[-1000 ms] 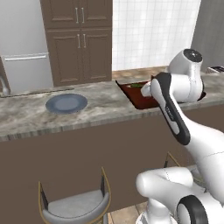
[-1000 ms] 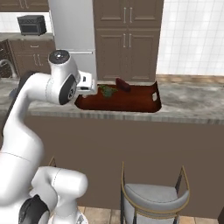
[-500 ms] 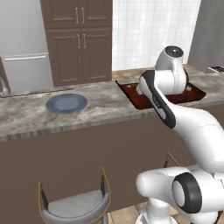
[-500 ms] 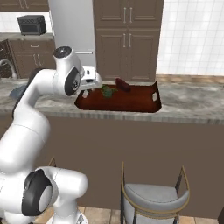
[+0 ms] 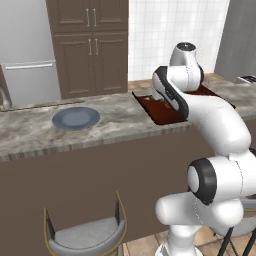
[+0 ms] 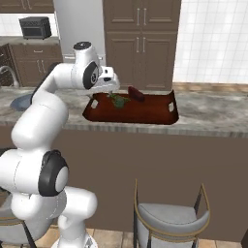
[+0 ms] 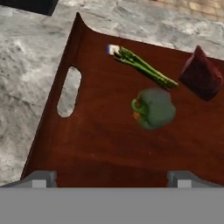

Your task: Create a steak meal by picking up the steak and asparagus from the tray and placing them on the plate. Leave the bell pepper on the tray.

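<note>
The dark red-brown tray (image 7: 52, 131) lies on the counter, with my open gripper (image 7: 111, 178) hovering above its near end and nothing between the fingertips (image 7: 40, 178). On the tray floor lie the asparagus (image 7: 142, 68), the green bell pepper (image 7: 153, 108) beside it, and the steak (image 7: 201, 78) at the far right. From the right base view, the hand hangs over the left end of the tray (image 6: 145, 116), close to the pepper (image 6: 117, 101), and the steak (image 6: 136, 94) lies behind. The blue-grey plate (image 5: 76, 118) sits well left of the tray (image 5: 157, 114).
The tray has handle slots (image 7: 69, 91) in its end walls. Marble counter (image 5: 115, 117) runs between plate and tray. A toaster (image 5: 246, 79) stands far right, a sink tap (image 5: 5, 97) far left. Stools (image 6: 169, 218) stand below the counter front.
The arm has swung in over the tray's near end, bringing the hand above the food. The jaws stayed open and the food has not moved.
</note>
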Motion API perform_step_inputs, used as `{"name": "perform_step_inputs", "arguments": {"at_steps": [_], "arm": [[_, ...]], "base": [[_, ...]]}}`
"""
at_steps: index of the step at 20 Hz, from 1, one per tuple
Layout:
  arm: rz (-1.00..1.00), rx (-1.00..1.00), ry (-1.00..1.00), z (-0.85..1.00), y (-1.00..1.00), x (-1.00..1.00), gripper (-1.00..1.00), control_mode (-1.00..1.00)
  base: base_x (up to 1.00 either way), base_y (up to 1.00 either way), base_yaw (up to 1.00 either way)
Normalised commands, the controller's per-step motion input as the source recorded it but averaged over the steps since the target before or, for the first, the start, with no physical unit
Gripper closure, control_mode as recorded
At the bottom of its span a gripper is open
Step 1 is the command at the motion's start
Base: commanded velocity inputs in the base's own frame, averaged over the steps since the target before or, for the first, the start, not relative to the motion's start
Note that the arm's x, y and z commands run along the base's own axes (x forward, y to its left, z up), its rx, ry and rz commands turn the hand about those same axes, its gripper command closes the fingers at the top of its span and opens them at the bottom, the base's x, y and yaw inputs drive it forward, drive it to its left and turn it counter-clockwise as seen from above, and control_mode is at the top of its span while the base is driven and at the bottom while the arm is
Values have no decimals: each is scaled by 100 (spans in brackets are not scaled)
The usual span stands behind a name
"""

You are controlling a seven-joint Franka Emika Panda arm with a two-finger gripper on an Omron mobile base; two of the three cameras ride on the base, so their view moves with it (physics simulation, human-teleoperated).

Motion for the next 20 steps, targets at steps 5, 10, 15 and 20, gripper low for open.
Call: {"name": "perform_step_inputs", "arguments": {"at_steps": [5, 10, 15, 20], "arm": [[3, 0, 6, -4, 0, 35, -100, -100], [3, 0, 3, -22, -4, 36, -100, -100], [3, 0, 2, -39, -5, 35, -100, -100], [4, 0, 3, -37, -9, 41, -100, -100]], "base": [[0, 0, 0], [0, 0, 0], [0, 0, 0], [0, 0, 0]]}}
